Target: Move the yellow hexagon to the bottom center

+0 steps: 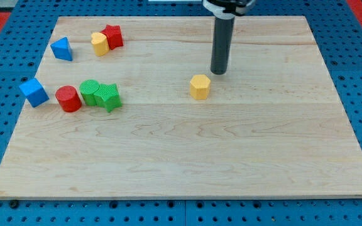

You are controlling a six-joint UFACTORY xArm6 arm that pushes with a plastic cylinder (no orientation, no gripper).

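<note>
Blue pegboard with rows of holes all round, red patches at the view's top corners; pale wooden table (187,157) sits on it and fills most of the view

Arm: only the lower end shows, coming in from the view's top edge right of centre. Dark rod (222,44) hangs upright from a black and white collar. There is no claw on this rig, so nothing spread or pinching to report. My tip (219,72) sits on the table, just above and slightly right of the yellow hexagon (200,86), near it, small gap, not touching as far as I can see

Yellow hexagon is a little right of the table's middle, upper half, well apart from every other block

Count, 8 blocks total:
- yellow: 2, the hexagon plus a second yellow block (99,44) at top left, shape unclear
- red: 2, a red block (113,36) touching that yellow one on its right, shape unclear, and a red cylinder (68,99) at left
- green: 2, green block (90,92) and green star-like block (109,96), touching each other, just right of the red cylinder
- blue: 2, blue triangle (61,48) at top left, blue cube (34,91) at far left, left of the red cylinder

Bottom half of the table holds no blocks
</note>
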